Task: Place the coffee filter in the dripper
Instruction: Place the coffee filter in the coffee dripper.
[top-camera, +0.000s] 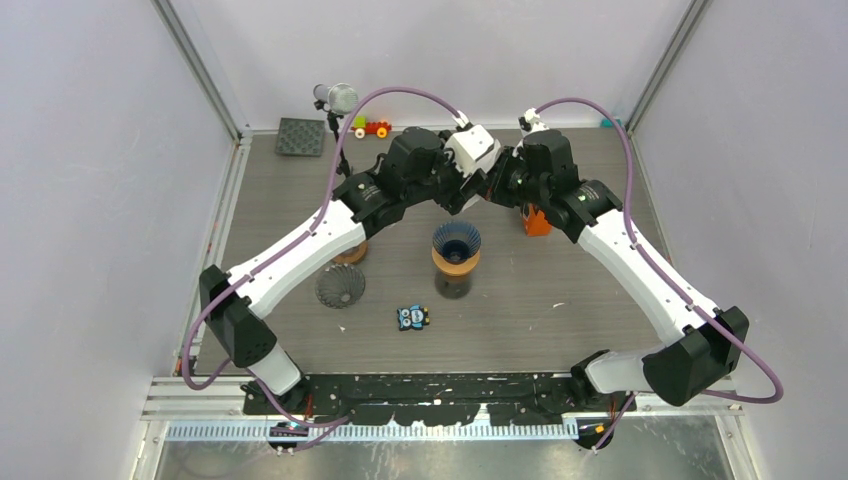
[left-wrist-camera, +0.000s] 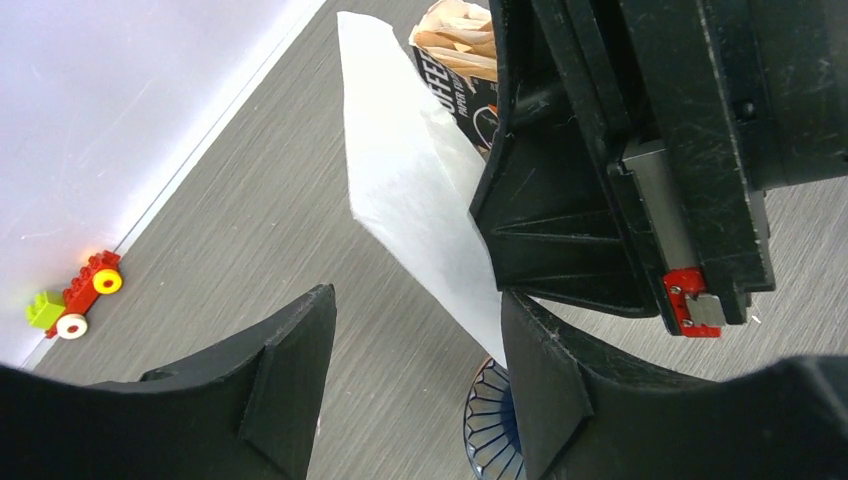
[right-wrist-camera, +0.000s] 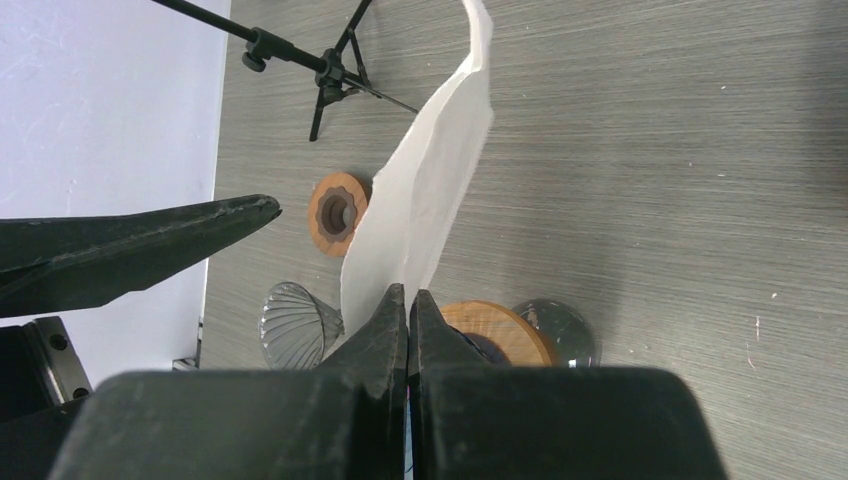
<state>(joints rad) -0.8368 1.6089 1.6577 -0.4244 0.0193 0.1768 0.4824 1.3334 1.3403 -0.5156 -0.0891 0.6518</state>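
Observation:
The white paper coffee filter (right-wrist-camera: 420, 200) hangs in the air, folded flat, with my right gripper (right-wrist-camera: 408, 292) shut on its lower edge. Directly beneath, the blue ribbed dripper (top-camera: 457, 238) sits on a wooden collar (right-wrist-camera: 500, 330) atop a glass carafe (right-wrist-camera: 562, 330). My left gripper (left-wrist-camera: 418, 300) is open beside the filter (left-wrist-camera: 410, 190). The sheet's lower edge runs along the inner face of its right finger (left-wrist-camera: 545, 390), while the left finger (left-wrist-camera: 290, 370) stands well apart from the paper. Part of the dripper's rim (left-wrist-camera: 495, 420) shows below.
An orange box of filters (top-camera: 537, 220) stands right of the dripper. A clear glass dripper (top-camera: 340, 287) and a wooden ring (top-camera: 350, 253) lie to the left, an owl toy (top-camera: 413, 317) in front. At the back are a microphone (top-camera: 335, 97), a toy car (top-camera: 372, 128) and a black pad (top-camera: 300, 137).

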